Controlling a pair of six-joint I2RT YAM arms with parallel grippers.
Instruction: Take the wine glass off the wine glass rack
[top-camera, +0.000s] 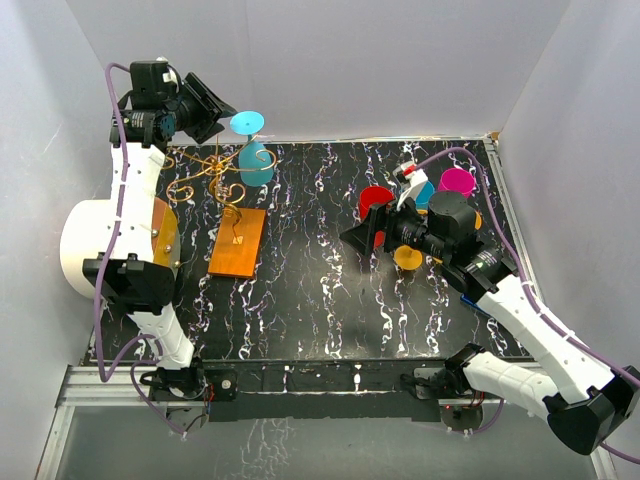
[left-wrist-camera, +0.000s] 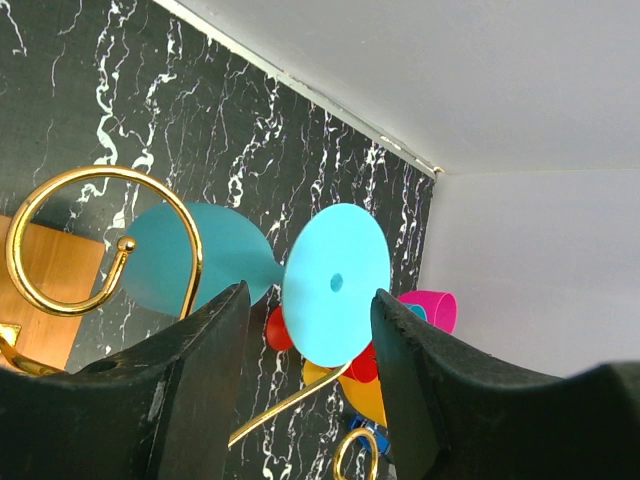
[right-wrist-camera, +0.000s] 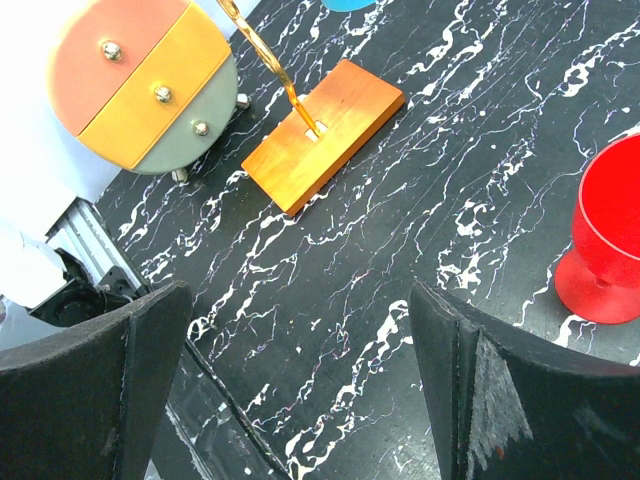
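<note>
A light blue wine glass (top-camera: 254, 150) hangs upside down on the gold wire rack (top-camera: 212, 175), whose wooden base (top-camera: 237, 243) lies on the black marbled table. My left gripper (top-camera: 215, 110) is open, high at the back left, just beside the glass's round foot (top-camera: 247, 122). In the left wrist view the foot (left-wrist-camera: 335, 283) sits between the open fingers (left-wrist-camera: 205, 350), untouched, with the bowl (left-wrist-camera: 195, 262) behind a gold scroll (left-wrist-camera: 100, 240). My right gripper (top-camera: 362, 233) is open and empty over mid-table; its view shows the base (right-wrist-camera: 322, 133).
Red (top-camera: 375, 200), pink (top-camera: 457, 181) and yellow (top-camera: 408, 257) cups cluster at the right behind the right arm; the red one shows in the right wrist view (right-wrist-camera: 607, 240). A round multicoloured disc on a white drum (top-camera: 160, 235) stands left of the rack. White walls enclose the table.
</note>
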